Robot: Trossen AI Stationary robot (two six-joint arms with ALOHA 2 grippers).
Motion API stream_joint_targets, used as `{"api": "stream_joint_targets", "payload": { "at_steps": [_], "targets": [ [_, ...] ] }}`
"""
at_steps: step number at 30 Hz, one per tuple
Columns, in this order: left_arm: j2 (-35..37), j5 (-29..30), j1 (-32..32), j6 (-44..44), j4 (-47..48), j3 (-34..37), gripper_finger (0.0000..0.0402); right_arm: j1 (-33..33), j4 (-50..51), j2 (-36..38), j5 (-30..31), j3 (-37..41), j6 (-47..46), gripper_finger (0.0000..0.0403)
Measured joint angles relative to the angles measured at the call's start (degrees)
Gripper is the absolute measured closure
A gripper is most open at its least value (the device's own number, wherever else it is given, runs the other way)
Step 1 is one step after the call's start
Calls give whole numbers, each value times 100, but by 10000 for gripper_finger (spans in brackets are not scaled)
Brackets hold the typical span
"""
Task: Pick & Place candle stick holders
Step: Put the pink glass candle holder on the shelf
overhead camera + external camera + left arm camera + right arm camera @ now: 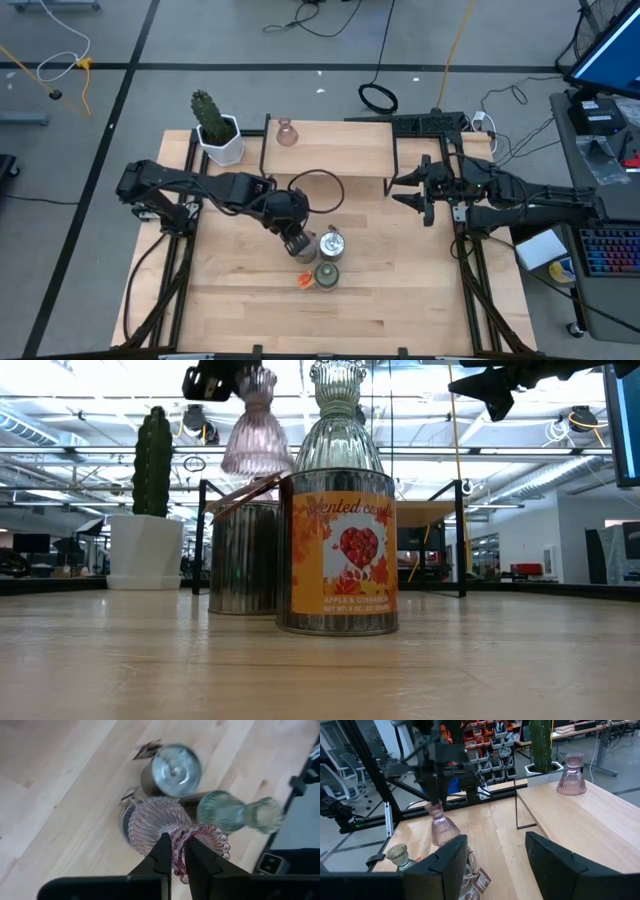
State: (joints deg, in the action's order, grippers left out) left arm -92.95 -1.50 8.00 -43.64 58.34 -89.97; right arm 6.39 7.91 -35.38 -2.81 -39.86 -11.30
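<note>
Pink glass holder (160,822) hangs upright from the left gripper (176,855), pinched by its rim, right above the silver tins (331,244). Right gripper (418,195) waits half-open, well apart.

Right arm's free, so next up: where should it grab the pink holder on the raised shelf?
Grip the pink holder at its narrow waist, between the top cup and the flared ribbed base. It stands upright and alone near the cactus pot, so come in level from the open side with the right gripper.
</note>
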Motion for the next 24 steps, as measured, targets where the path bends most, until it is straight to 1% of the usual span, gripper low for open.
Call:
{"api": "stream_joint_targets", "payload": {
  "at_steps": [5, 10, 14, 16, 19, 21, 24],
  "targets": [
    [-5, 2, -87, 40, 110, -460, 375, 0, -132, -14, 0, 0, 1, 209],
    [0, 196, -289, 252, 156, -914, 375, -20, -751, -199, -75, 0, 70, 209],
    [1, 310, -528, 417, 148, -1206, 375, -45, -1468, -563, -718, 0, 754, 209],
    [2, 313, -652, 461, 152, -1301, 375, -105, -1973, -819, -832, -2, 1033, 209],
    [2, 315, -819, 496, 152, -1408, 375, -196, -2529, -1226, -824, -4, 1457, 209],
    [2, 315, -914, 496, 149, -1454, 375, -239, -2793, -1492, -720, -4, 1667, 209],
    [2, 315, -1037, 496, 143, -1462, 375, -238, -3117, -1870, -433, -16, 1718, 209]
  ]
}}
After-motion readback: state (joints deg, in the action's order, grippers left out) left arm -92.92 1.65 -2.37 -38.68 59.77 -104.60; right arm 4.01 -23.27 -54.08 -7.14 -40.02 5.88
